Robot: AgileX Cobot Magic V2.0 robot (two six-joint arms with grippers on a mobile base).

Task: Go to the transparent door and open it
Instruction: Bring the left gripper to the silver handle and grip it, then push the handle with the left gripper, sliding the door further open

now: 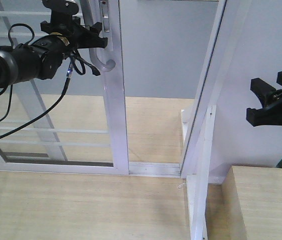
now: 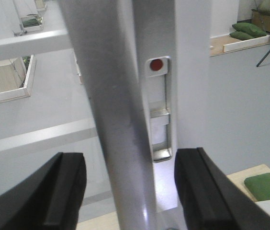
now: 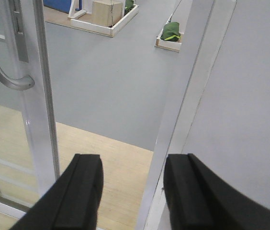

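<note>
The transparent door (image 1: pixel 51 115) is a glass panel with thin white bars and a white upright (image 1: pixel 115 100). It stands slid left, with an open gap to the white jamb (image 1: pixel 201 120). Its curved silver handle (image 1: pixel 102 61) is on that upright. My left gripper (image 1: pixel 97 35) is open, one jaw on each side of the handle and neither touching it. In the left wrist view the handle (image 2: pixel 120 120) runs between my left gripper's (image 2: pixel 131 165) black fingers (image 2: pixel 65 191). My right gripper (image 1: pixel 255 100) is open and empty beside the wall panel. In the right wrist view my right gripper (image 3: pixel 132 191) faces the gap, with the handle (image 3: pixel 1 72) at far left.
A lock plate with a red dot (image 2: pixel 156 64) sits beside the handle. A plain white wall panel (image 1: pixel 266 55) fills the right. A wooden box (image 1: pixel 261 205) stands at the bottom right. The floor track (image 1: pixel 151 169) crosses the gap. Green cushions (image 3: pixel 171 31) lie beyond.
</note>
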